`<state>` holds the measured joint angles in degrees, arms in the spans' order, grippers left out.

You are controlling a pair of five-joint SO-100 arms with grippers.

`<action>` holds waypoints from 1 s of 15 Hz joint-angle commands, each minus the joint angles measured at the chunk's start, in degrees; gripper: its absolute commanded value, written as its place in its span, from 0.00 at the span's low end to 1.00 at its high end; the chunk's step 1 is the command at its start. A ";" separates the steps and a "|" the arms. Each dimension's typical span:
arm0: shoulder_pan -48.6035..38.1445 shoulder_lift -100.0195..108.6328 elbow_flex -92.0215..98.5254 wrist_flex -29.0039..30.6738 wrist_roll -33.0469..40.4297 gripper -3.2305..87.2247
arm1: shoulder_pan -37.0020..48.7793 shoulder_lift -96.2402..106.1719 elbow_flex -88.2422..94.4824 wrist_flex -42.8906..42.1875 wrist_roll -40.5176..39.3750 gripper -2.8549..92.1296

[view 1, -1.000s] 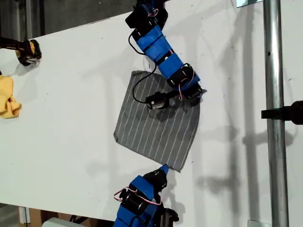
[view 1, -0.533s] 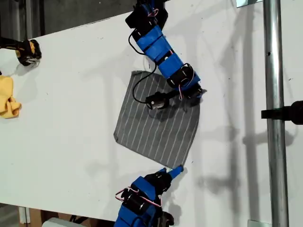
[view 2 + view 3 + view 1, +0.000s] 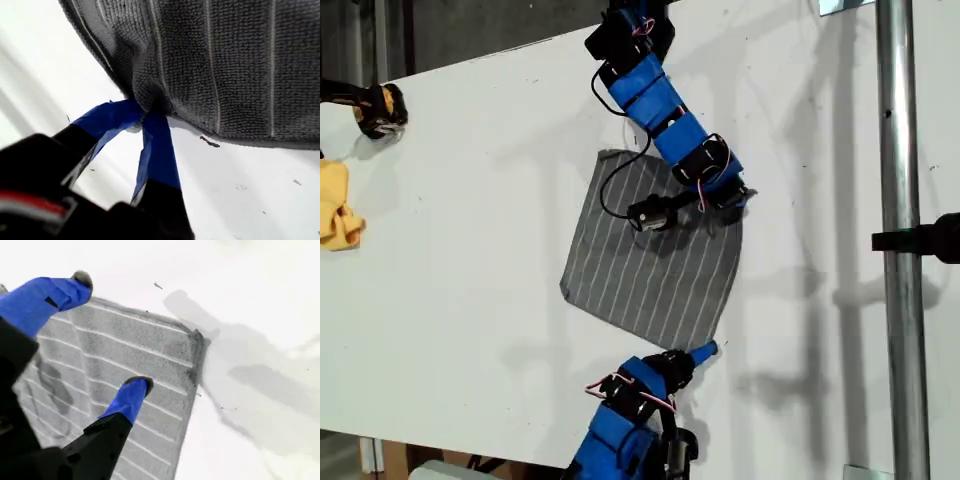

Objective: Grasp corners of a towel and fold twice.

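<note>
The towel (image 3: 655,265) is lying flat on the white desk (image 3: 470,230), mid-frame in the exterior view. My first gripper (image 3: 145,116) is pinching a bunched corner (image 3: 142,97), a grip only its wrist view is showing. My second gripper (image 3: 111,330) is hovering spread over the towel's far corner (image 3: 196,337), with the arm hiding the cloth beneath it in the exterior view.

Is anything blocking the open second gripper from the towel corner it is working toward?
Nothing visible does. My second gripper is open over the towel, one finger hovering above the cloth, and the corner lies bare on the white table. My first gripper already pinches another corner.
</note>
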<state>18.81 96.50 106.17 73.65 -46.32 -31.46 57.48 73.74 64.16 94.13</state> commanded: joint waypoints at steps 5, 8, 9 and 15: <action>-1.49 -1.14 12.04 -11.25 -2.99 0.39 | 0.09 4.13 -0.70 -0.53 0.09 0.03; -2.29 -5.80 14.77 -15.47 -3.52 0.39 | 0.09 4.13 -0.70 -0.62 0.09 0.03; -2.81 -7.12 15.12 -16.52 -3.52 0.39 | 0.00 4.13 -0.70 -0.62 0.09 0.03; -7.38 -7.38 14.15 -16.17 -3.16 0.20 | 0.44 4.04 -0.70 -1.49 0.09 0.03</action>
<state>14.68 88.95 121.11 57.39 -49.31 -31.46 57.48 73.74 63.19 94.13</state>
